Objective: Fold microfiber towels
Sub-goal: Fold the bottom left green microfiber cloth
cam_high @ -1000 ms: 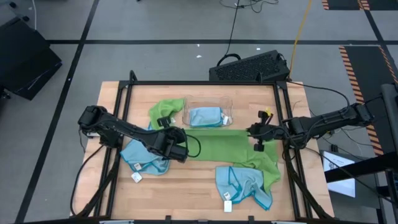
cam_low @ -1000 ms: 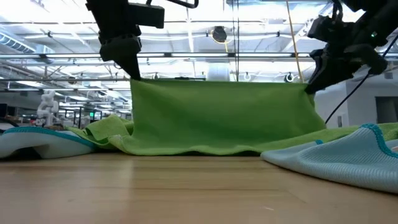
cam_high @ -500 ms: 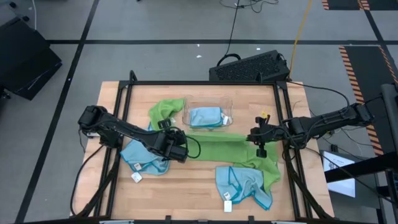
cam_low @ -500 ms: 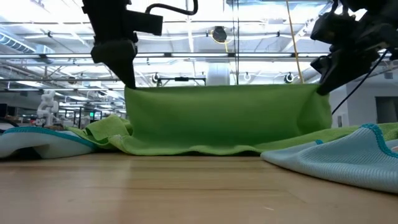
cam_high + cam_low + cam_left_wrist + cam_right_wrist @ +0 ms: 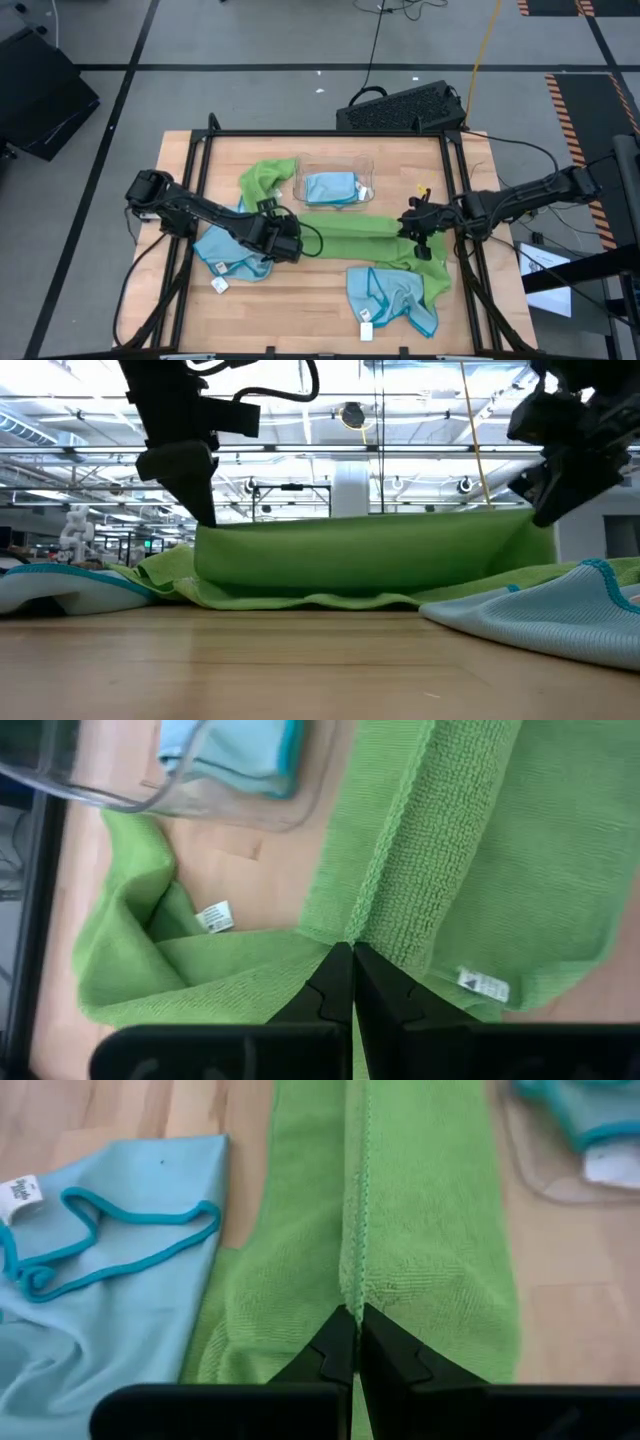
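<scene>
A lime green microfiber towel spans the table's middle, stretched between my two grippers. My left gripper is shut on its left end and my right gripper on its right end. In the low view the towel hangs as a wide sheet, its lower part lying on the table. A second green towel lies bunched at the far left. Light blue towels lie at the near left and near right. Another blue towel sits in the clear tray. My left gripper pinches the green towel's upper hemmed edge at its left end between its two fingers, slanting down from the left. How many layers I cannot tell. The edge runs taut to the other gripper; the towel hangs below, its lower part on the table. My right gripper pinches the same hemmed edge at its right end between its two fingers, slanting down from the table's right side. The fingers point along the edge. The edge is lifted and taut, and the cloth falls away on both sides of it.
The clear plastic tray stands just beyond the stretched towel. More green cloth lies at the near right under my right gripper, beside the blue towel. Bare wood shows along the near edge. A dark keyboard-like box lies past the far edge.
Both grippers have sunk toward the table, tipping further downward, and stayed shut. The green towel's held upper edge has come down with them and stays taut; its lower part has stayed on the table, so less of it hangs free.
</scene>
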You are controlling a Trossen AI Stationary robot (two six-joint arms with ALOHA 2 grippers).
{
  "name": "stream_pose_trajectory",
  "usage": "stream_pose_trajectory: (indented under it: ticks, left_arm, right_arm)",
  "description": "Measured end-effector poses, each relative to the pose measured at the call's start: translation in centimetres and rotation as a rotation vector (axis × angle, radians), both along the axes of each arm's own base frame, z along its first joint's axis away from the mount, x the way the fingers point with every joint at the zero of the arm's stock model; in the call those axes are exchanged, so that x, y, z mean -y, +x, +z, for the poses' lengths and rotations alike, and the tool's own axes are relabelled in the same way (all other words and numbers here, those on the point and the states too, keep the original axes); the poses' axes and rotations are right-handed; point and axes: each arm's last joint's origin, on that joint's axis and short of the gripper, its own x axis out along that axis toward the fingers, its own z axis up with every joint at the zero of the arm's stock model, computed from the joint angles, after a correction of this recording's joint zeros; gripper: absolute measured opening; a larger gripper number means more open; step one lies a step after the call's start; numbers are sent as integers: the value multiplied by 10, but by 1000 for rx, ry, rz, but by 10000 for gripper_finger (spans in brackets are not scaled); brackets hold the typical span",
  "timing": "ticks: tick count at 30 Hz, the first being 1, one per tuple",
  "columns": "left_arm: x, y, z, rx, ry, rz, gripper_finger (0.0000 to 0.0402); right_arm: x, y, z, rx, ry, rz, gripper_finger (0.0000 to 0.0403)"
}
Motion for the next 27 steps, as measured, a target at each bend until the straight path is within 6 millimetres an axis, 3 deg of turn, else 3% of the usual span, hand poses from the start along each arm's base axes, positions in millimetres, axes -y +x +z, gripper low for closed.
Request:
stream_pose_trajectory:
  ticks: [14,27]
  left_arm:
    - [5,3,0,13,-77,-36,5]
    - [7,7,0,43,-119,-61,5]
  right_arm:
    - [-2,-5,-32,52,130,23,4]
    - [-3,-6,-36,32,216,4,5]
